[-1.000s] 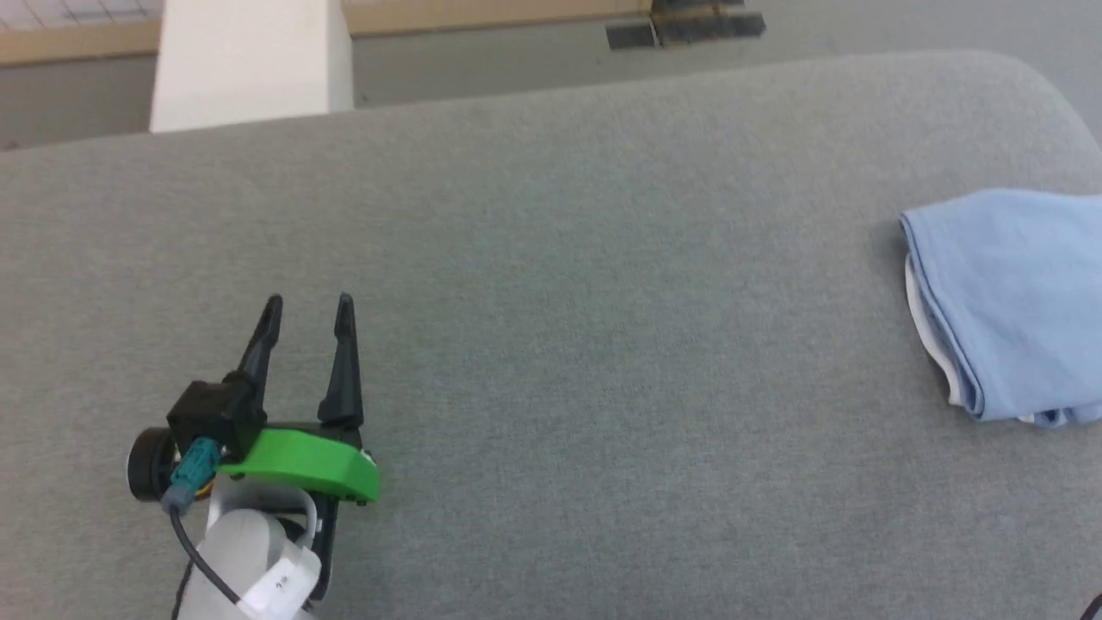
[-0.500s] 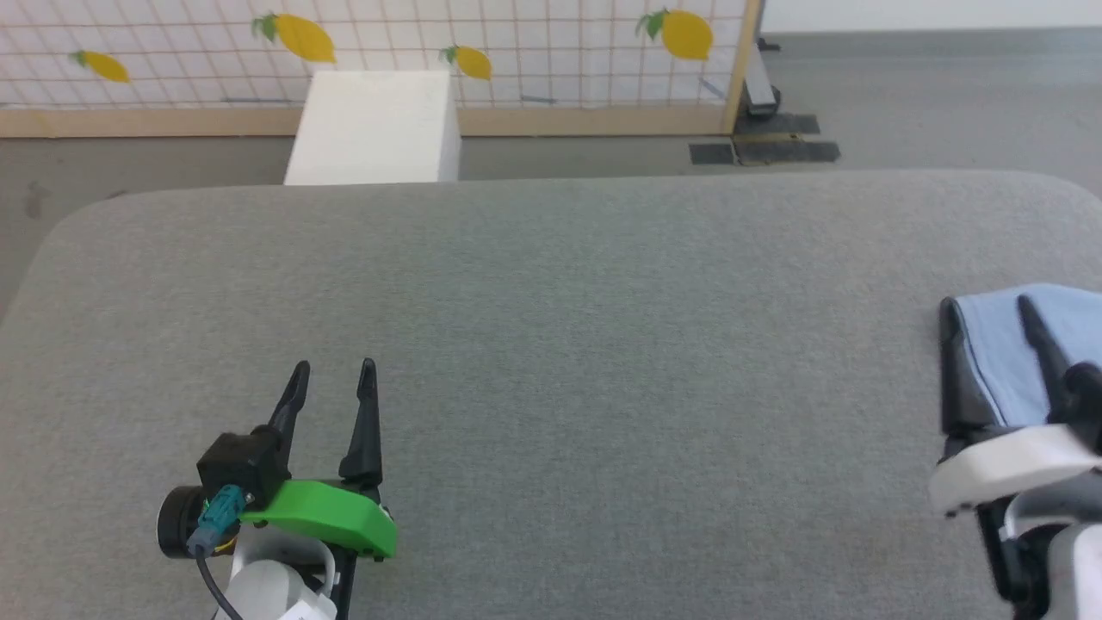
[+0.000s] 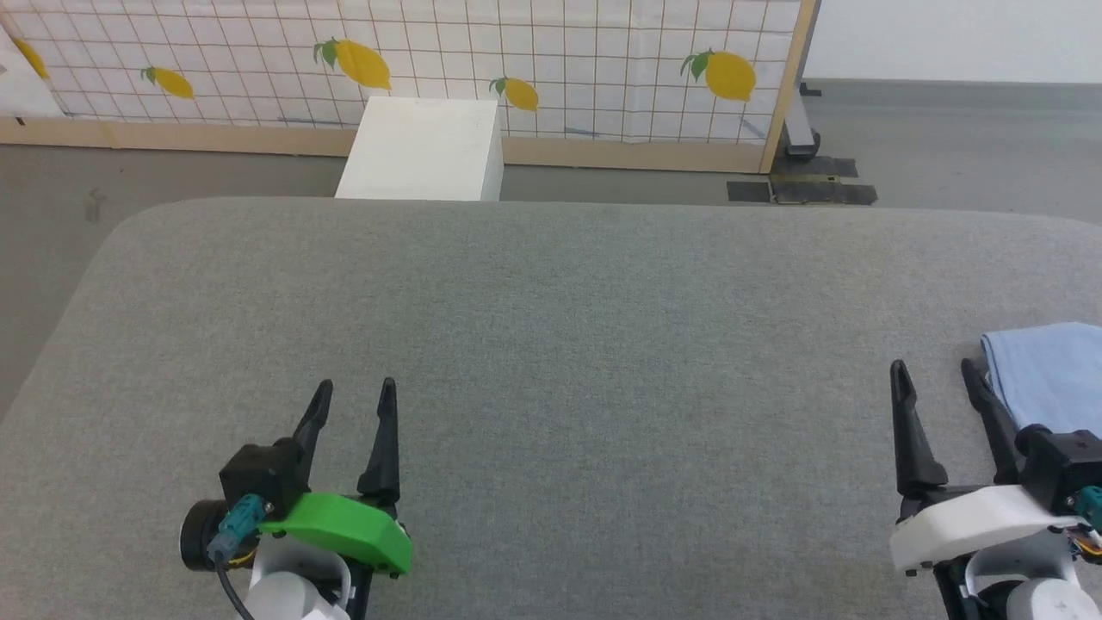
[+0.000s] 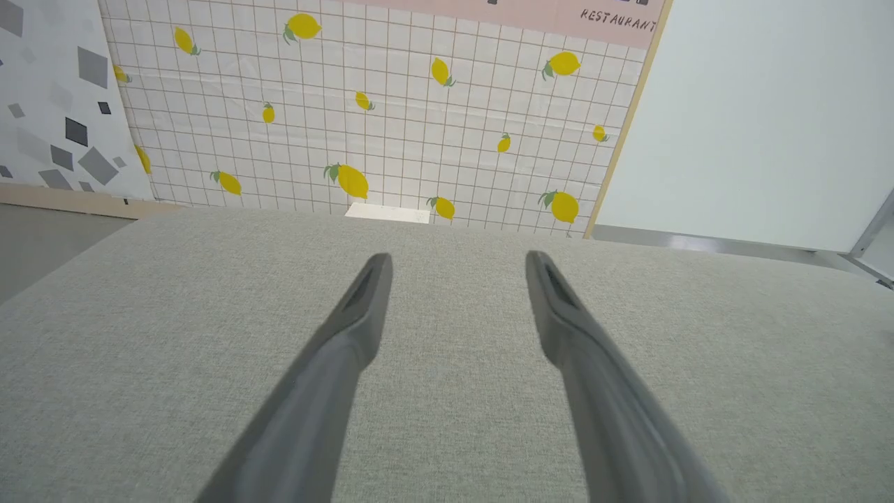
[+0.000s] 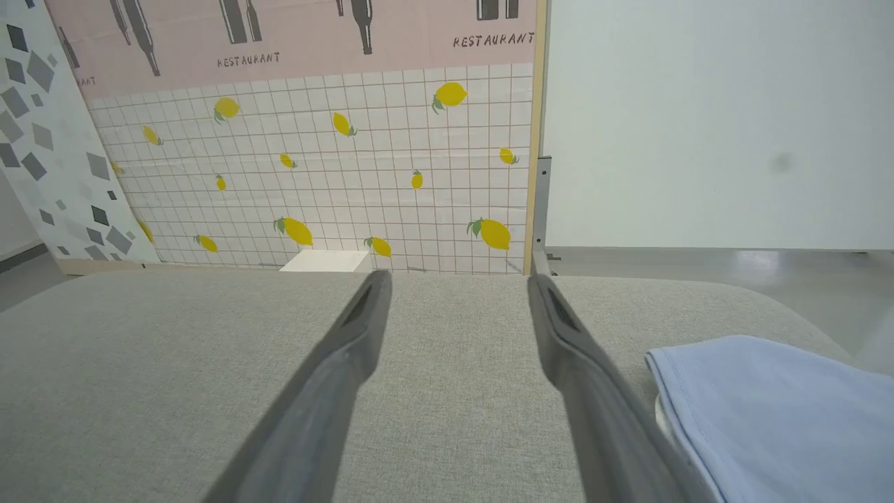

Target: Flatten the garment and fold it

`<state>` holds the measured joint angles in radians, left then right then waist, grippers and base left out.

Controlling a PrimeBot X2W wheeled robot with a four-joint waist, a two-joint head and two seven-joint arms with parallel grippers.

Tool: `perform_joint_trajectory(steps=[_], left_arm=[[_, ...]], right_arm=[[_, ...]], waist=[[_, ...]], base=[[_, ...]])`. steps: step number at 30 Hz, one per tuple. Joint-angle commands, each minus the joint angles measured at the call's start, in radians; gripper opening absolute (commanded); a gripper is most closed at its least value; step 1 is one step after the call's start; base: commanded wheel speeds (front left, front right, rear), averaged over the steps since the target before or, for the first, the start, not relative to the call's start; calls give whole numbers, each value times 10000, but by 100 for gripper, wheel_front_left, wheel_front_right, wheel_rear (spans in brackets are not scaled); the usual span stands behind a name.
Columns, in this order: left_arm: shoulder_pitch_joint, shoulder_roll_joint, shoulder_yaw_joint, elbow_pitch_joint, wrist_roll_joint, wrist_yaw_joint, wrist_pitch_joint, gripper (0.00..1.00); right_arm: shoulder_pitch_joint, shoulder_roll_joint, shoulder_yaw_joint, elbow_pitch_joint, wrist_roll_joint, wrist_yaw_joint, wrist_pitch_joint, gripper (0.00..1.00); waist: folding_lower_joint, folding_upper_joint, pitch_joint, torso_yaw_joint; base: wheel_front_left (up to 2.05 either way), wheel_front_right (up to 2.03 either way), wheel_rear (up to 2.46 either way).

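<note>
The garment [image 3: 1055, 372] is a light blue folded bundle at the right edge of the grey cushioned surface [image 3: 551, 344]; part of it runs out of the head view. It also shows at the lower right of the right wrist view as the garment [image 5: 782, 412], with a sliver of white at its near edge. My right gripper [image 3: 937, 370] stands open just left of the garment, nothing between its fingers. My left gripper [image 3: 355, 389] stands open at the lower left, far from the garment, over bare fabric. In each wrist view, the left gripper [image 4: 457, 258] and right gripper [image 5: 457, 278] show spread fingers.
A white box [image 3: 422, 151] stands on the floor beyond the far edge of the surface. Behind it runs a lemon-patterned grid wall [image 3: 430, 60] with a wooden post [image 3: 788, 86]. Dark floor plates [image 3: 805, 189] lie at its foot.
The head camera has tilted up and turned, so the wall and my right gripper have come into view and the garment sits lower right. Both grippers stay open.
</note>
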<state>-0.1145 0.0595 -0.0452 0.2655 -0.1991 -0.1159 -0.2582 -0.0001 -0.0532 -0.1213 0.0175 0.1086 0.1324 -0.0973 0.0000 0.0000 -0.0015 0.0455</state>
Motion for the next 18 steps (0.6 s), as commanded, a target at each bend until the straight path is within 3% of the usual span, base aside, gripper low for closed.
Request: perform_joint_trajectory(steps=[1,16,17,18], left_arm=[[159,-51,-16,51,-32,-61,-36,100],[117,-76,-105,157,-180,-78,-36,100],[115,-77,-97,157,-185,-78,-36,0],[77,-31,-86,146,-129,-53,11,0]], right_arm=[[110,26,45,43,106,-17,-75,100],[190,29,241,143,326,-17,-116,100],[184,29,243,160,335,-17,-122,0],[78,6,217,128,233,0,-49,0]], waist=[[0,0,-21,-2],[0,0,22,-31],[0,0,27,-32],[0,0,25,-32]], base=[[0,0,0],[0,0,0],[0,0,0],[0,0,0]])
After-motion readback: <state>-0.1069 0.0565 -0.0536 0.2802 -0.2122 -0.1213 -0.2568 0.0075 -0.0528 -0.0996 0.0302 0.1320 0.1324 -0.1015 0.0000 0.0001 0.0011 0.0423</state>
